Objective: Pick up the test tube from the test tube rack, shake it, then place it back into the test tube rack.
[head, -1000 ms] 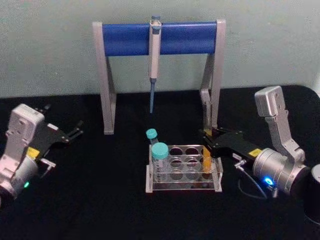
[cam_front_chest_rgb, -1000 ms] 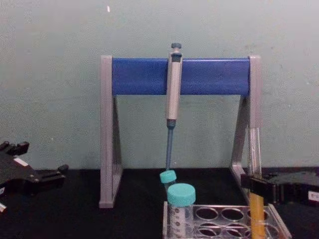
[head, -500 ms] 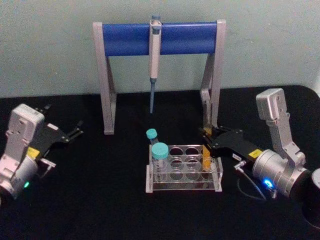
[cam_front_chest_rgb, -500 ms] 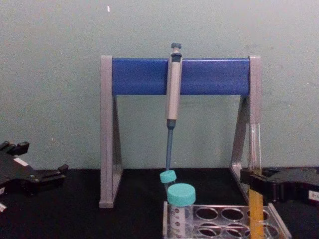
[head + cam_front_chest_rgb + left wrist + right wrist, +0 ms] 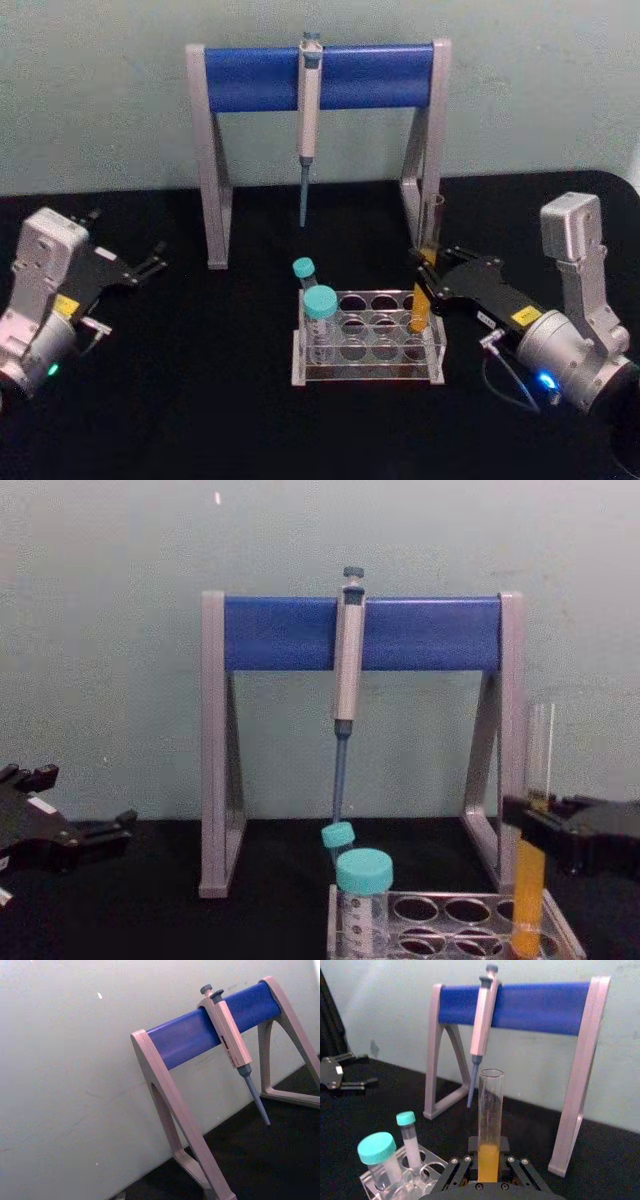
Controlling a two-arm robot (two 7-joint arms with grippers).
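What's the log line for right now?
right gripper: jaws shut on test tube | test tube: lower end at test tube rack right end | left gripper: open, parked left

The head view looks forward and down from high above the black table [image 5: 200,400], taking in the test tube rack [image 5: 370,373] at centre and the pipette stand [image 5: 250,78] against the wall [image 5: 100,100] behind. The chest view sits lower and nearer, facing level across the table at the same stand and the rack's top plate. The left wrist view looks up, tilted, at the stand from close by, while the right wrist view faces it over the test tube [image 5: 490,1110] and rack
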